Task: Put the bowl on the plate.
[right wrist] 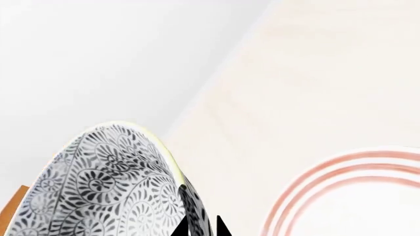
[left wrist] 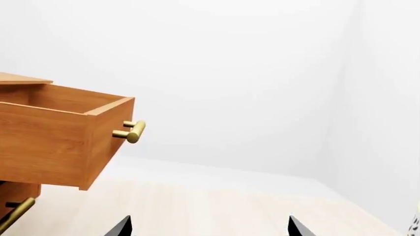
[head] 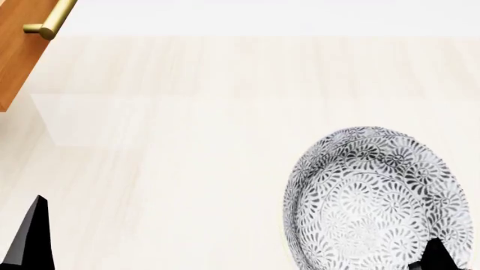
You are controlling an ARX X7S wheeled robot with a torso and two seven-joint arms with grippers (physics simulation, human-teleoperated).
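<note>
The bowl (head: 375, 197), white with a fine grey-black floral pattern, is tilted with its inside facing the head camera. My right gripper (right wrist: 200, 227) is shut on its rim, one finger inside and one outside the wall of the bowl (right wrist: 105, 187). A dark right finger (head: 437, 256) shows at the bowl's near edge. The plate (right wrist: 354, 196), white with red rings, lies on the pale table beside the held bowl in the right wrist view. My left gripper (left wrist: 208, 228) is open with nothing between its fingers, and a sliver of the bowl (left wrist: 414, 223) shows off to its side.
An open wooden drawer (left wrist: 59, 137) with a brass handle (left wrist: 131, 130) juts out over the table at the left. Its corner (head: 19, 45) shows at the head view's upper left. A white wall stands behind the pale wooden tabletop (head: 188, 140).
</note>
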